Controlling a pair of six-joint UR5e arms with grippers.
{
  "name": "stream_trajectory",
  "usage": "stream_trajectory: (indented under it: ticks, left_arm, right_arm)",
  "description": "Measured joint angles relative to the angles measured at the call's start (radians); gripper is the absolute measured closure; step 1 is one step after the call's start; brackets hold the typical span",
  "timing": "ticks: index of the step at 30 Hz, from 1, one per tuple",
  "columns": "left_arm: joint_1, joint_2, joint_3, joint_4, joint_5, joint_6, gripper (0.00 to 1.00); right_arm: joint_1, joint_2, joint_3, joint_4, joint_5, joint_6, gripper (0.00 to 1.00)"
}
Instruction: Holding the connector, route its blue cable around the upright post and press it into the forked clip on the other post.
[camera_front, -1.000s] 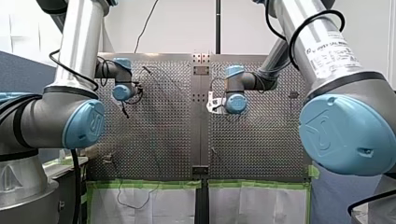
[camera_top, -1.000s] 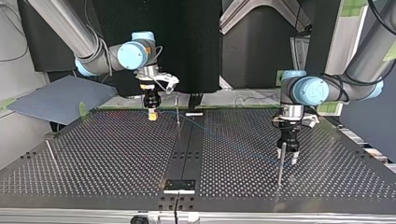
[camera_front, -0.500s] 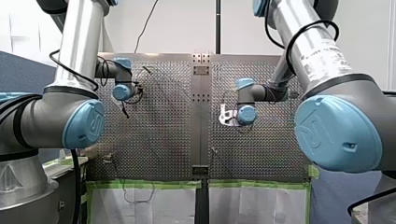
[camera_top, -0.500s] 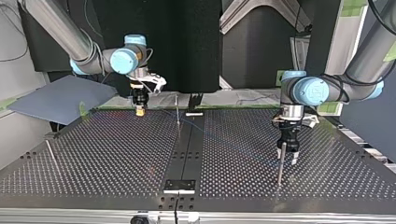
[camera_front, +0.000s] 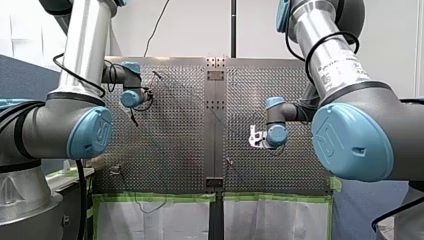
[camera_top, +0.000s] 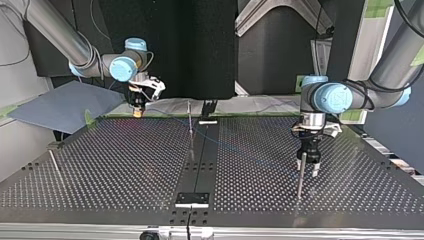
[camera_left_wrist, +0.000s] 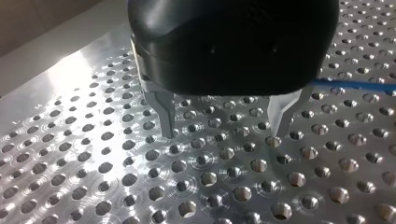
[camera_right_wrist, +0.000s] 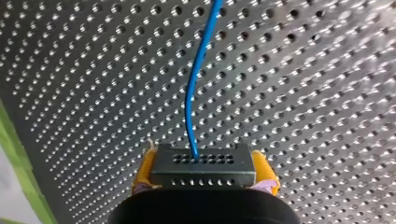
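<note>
My right gripper (camera_right_wrist: 204, 179), with yellow pads, is shut on a dark grey connector (camera_right_wrist: 203, 167). The blue cable (camera_right_wrist: 198, 79) runs out of the connector's face and away over the perforated plate. In the top view my right gripper (camera_top: 136, 113) hangs near the table's back edge at the left. The cable (camera_top: 235, 148) trails from it past a thin upright post (camera_top: 190, 119) toward the right. My left gripper (camera_left_wrist: 224, 133) is open just above the plate with nothing between its metal fingers, and the cable (camera_left_wrist: 355, 85) lies beside it. Another post (camera_top: 300, 175) stands right by my left gripper (camera_top: 310, 167).
A third thin post (camera_top: 54, 164) leans near the table's left edge in the top view. A dark centre strip (camera_top: 200, 160) splits the perforated table, with a small bracket (camera_top: 192, 198) at its near end. A blue-grey sheet (camera_top: 60, 105) lies beyond the left corner.
My right arm has carried the connector toward the top view's left and the back edge, pulling the cable along. My left arm has not moved.
</note>
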Motion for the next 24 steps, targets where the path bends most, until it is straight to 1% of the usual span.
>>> stream_trajectory:
  ticks: [3, 7, 10, 17, 24]
  left_arm:
    - [0.000, 0.000, 0.000, 0.000, 0.000, 0.000, 0.01]
    - [0.000, 0.000, 0.000, -0.001, 0.000, 0.000, 0.01]
    - [0.000, 0.000, 0.000, -0.003, 0.000, 0.000, 0.01]
    - [-0.001, 0.000, 0.000, -0.005, 0.000, 0.000, 0.01]
    - [-0.002, 0.000, -0.001, -0.006, 0.000, 0.000, 0.01]
  right_arm:
    - [-0.009, 0.006, 0.012, -0.013, -0.006, 0.007, 1.00]
    - [-0.026, 0.020, 0.038, -0.040, -0.025, 0.030, 1.00]
    - [-0.030, 0.039, 0.059, -0.061, -0.031, 0.038, 1.00]
    - [-0.020, 0.093, 0.115, -0.116, -0.027, 0.040, 1.00]
    - [-0.017, 0.151, 0.170, -0.174, -0.013, 0.042, 1.00]
